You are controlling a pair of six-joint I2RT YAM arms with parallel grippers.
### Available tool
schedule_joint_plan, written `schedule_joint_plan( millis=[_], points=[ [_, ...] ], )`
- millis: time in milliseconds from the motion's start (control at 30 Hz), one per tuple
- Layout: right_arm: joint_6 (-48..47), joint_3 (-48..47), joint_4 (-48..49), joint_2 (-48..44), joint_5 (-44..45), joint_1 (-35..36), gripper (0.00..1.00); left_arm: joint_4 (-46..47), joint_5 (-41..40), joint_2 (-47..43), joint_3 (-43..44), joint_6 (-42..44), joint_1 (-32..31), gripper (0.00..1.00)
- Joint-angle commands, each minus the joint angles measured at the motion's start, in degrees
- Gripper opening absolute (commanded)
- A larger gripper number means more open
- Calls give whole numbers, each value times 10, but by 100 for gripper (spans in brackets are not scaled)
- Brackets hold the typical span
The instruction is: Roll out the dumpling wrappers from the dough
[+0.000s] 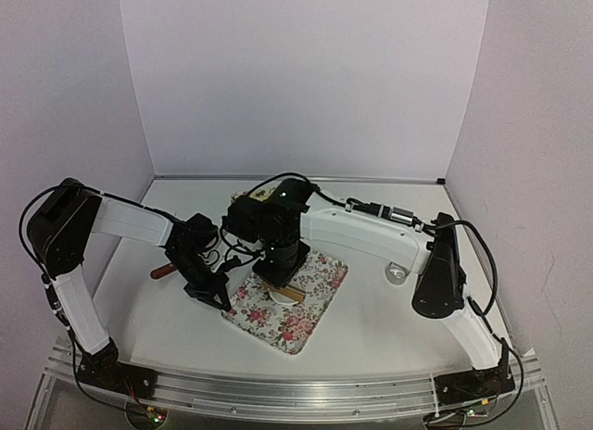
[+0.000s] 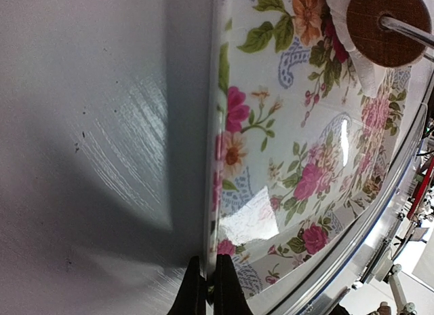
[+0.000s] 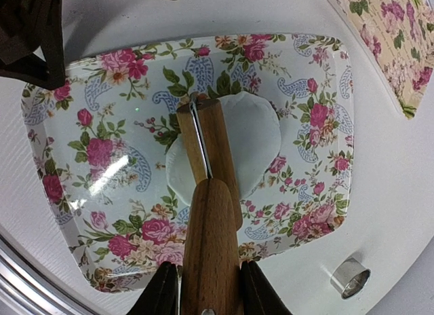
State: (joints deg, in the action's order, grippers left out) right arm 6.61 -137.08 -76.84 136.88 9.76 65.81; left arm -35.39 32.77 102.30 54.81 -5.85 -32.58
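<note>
A flat, round white patch of dough [image 3: 254, 135] lies in the middle of a blue-and-pink flowered tray [image 3: 102, 159]. My right gripper [image 3: 209, 288] is shut on the handle of a wooden rolling pin [image 3: 213, 159], whose roller rests across the dough. In the top view the right gripper [image 1: 278, 274] is over the tray [image 1: 310, 309]. My left gripper [image 2: 205, 288] is shut on the tray's near-left rim [image 2: 215, 159], which also shows in the top view [image 1: 220, 298]. The roller's end [image 2: 388, 24] and the dough [image 2: 342, 26] show in the left wrist view. No separate cut wrappers are in view.
A small shiny metal ring [image 3: 350, 277] stands on the table to the right of the tray, and it also shows in the top view [image 1: 397, 274]. A second, yellowish flowered tray [image 3: 393, 43] lies behind. A red-brown handle [image 1: 163, 271] lies left of the left gripper.
</note>
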Motion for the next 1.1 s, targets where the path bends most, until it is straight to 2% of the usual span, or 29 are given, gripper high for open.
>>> schedule_joint_plan(
  millis=[0,300,733,900,1067],
  points=[
    [3,15,-91,48,31,-2,0,7,11,-1,21,-6,-1,0],
    [16,17,-99,89,73,-3,0,7,12,-6,11,-6,-1,0],
    [-1,11,-62,100,69,-3,0,9,12,-11,5,-9,-1,0],
    [78,20,-67,72,87,-16,0,20,-1,-14,6,-15,-1,0],
    [169,66,-35,-18,60,-56,0,37,-12,-13,15,-13,-1,0]
  ],
)
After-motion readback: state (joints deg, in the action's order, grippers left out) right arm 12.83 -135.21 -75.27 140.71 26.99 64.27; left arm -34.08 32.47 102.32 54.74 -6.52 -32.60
